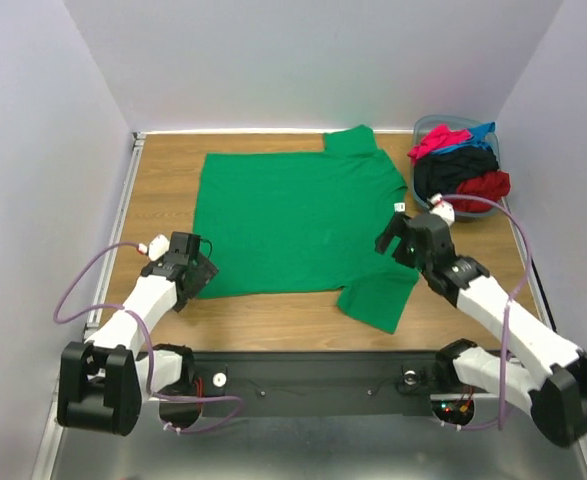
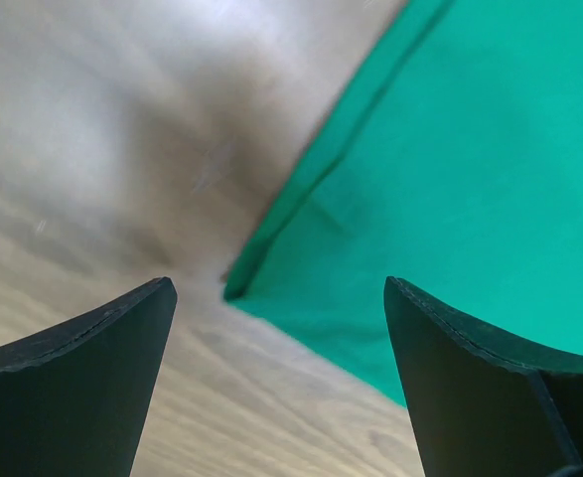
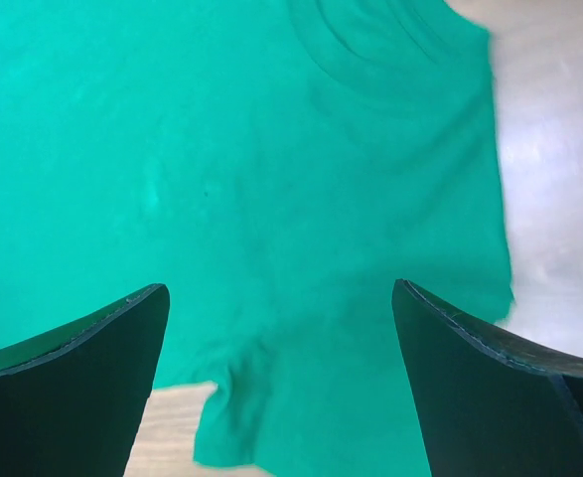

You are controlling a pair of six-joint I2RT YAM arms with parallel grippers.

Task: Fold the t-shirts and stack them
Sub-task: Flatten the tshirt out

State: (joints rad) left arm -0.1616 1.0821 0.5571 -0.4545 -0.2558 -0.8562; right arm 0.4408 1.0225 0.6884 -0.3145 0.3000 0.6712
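A bright green t-shirt [image 1: 298, 220] lies spread flat on the wooden table [image 1: 163, 180], hem to the left, collar to the right. My left gripper [image 1: 205, 272] is open and empty, just off the shirt's near-left hem corner; that corner [image 2: 239, 285] shows between its fingers. My right gripper [image 1: 391, 240] is open and empty over the shirt's right side near the near sleeve [image 1: 378, 300]. In the right wrist view the green cloth [image 3: 271, 179] fills most of the frame. Pink-red, blue, black and red shirts [image 1: 458, 165] are piled in the bin.
A grey-blue plastic bin [image 1: 425, 126] stands at the far right corner. White walls close the table on three sides. A metal rail [image 1: 123, 200] runs along the left edge. Bare wood lies left of the shirt.
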